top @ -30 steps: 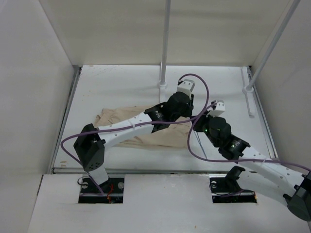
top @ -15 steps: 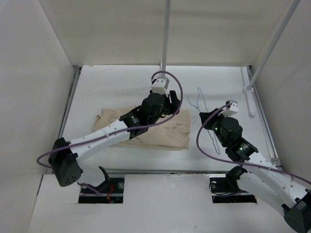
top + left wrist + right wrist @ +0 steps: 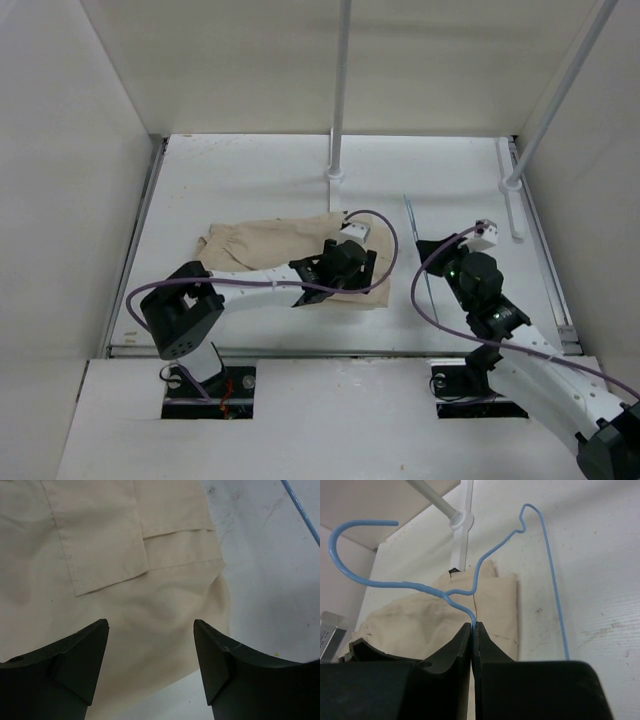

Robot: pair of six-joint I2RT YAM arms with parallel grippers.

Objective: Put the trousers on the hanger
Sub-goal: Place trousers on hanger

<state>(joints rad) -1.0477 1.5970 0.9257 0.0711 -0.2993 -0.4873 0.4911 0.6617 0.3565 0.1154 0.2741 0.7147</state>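
Observation:
The beige trousers (image 3: 265,245) lie wrinkled on the white table, left of centre. My left gripper (image 3: 360,274) hovers open over their near right corner. In the left wrist view it (image 3: 150,647) stands empty above the cloth (image 3: 100,555), beside a pocket flap. My right gripper (image 3: 432,255) is shut on the thin blue wire hanger (image 3: 410,218), right of the trousers. In the right wrist view the jaws (image 3: 474,626) pinch the wire just below the hanger's (image 3: 445,592) neck, with the hook up to the left and the trousers (image 3: 415,625) behind.
Two white rack poles rise from the table: one at the back centre (image 3: 338,100) and one at the back right (image 3: 560,95). White walls enclose the left, back and right. The table's near edge (image 3: 330,350) runs just before the arm bases.
My left gripper has swung from the back of the trousers to their near right corner. My right gripper has shifted the hanger, which now stands steeper beside the trousers.

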